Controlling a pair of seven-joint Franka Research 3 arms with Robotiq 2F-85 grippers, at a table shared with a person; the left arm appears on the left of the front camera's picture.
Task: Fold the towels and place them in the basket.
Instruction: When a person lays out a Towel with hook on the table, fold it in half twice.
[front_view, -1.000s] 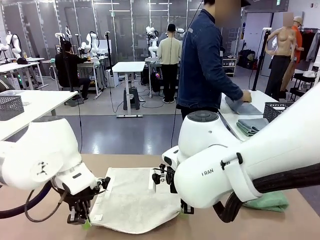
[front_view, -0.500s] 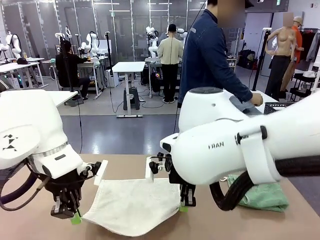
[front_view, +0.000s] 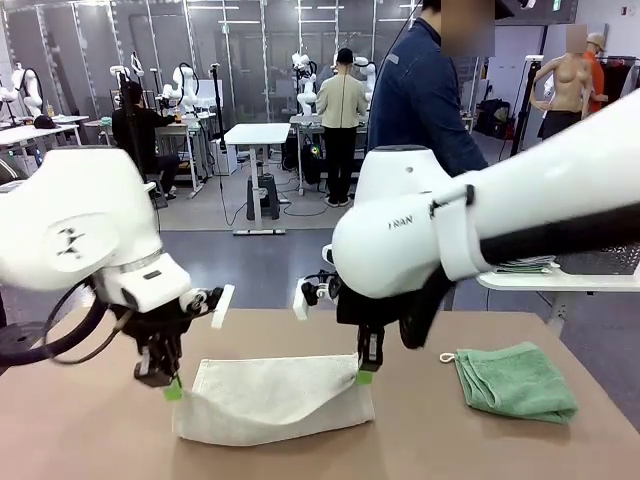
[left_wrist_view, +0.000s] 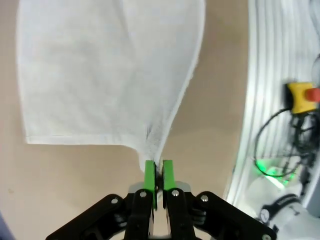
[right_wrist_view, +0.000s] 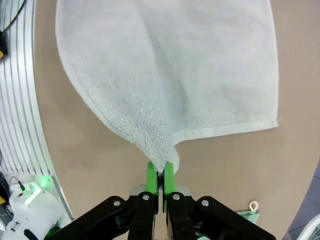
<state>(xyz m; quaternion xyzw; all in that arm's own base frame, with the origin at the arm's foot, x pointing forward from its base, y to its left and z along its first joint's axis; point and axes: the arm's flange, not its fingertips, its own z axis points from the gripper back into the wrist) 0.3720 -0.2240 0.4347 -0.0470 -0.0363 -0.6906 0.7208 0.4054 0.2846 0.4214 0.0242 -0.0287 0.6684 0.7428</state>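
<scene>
The tan wooden table (front_view: 80, 440) carries both cloths. The cream-white rectangular terry towel (front_view: 270, 400) looks about half folded: one long edge is lifted by its two corners while the rest sags onto the tabletop. The mint green terry towel (front_view: 515, 380) lies bunched well off to the right gripper's outer side, seemingly unhandled, and nothing looks put away yet. The left gripper (front_view: 172, 388) is clenched on one cream corner and the right gripper (front_view: 366, 375) on the other, with the cloth hanging directly below each.
</scene>
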